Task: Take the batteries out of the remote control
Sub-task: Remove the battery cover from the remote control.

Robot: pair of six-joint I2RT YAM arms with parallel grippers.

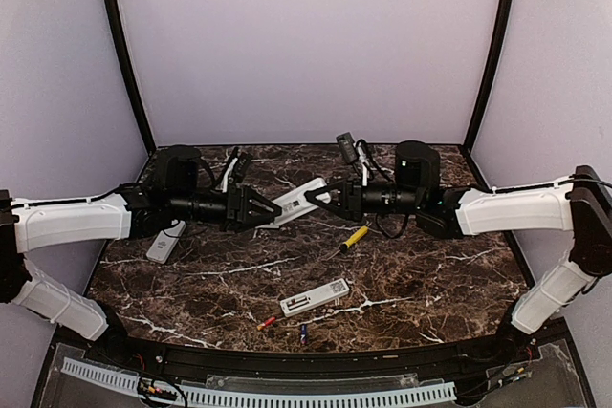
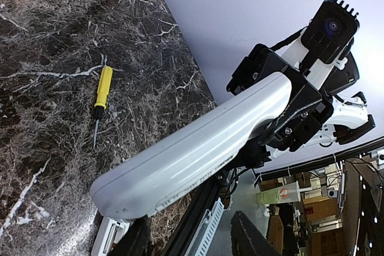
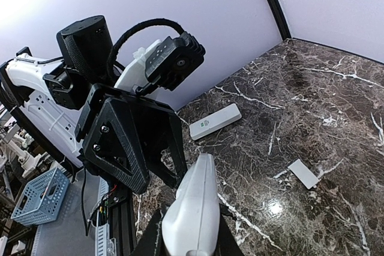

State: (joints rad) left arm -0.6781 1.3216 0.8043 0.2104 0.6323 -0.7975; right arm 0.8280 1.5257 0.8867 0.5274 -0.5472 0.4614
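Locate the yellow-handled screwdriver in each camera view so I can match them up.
Top external: the screwdriver lies on the table just right of centre, nearer the camera than the held remote.
Left wrist: left of centre, yellow handle uppermost, up and left of the held remote.
Right wrist: not in it.
Shared landmark: the held remote, in all three views; in the right wrist view it sits bottom centre.

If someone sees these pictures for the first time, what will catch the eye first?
First, the white remote, held above the middle of the table, with the left gripper on one end and the right gripper on the other. Near the front edge lie a second remote and, just before it, an orange-red battery and a blue battery. A yellow-handled screwdriver lies right of centre.
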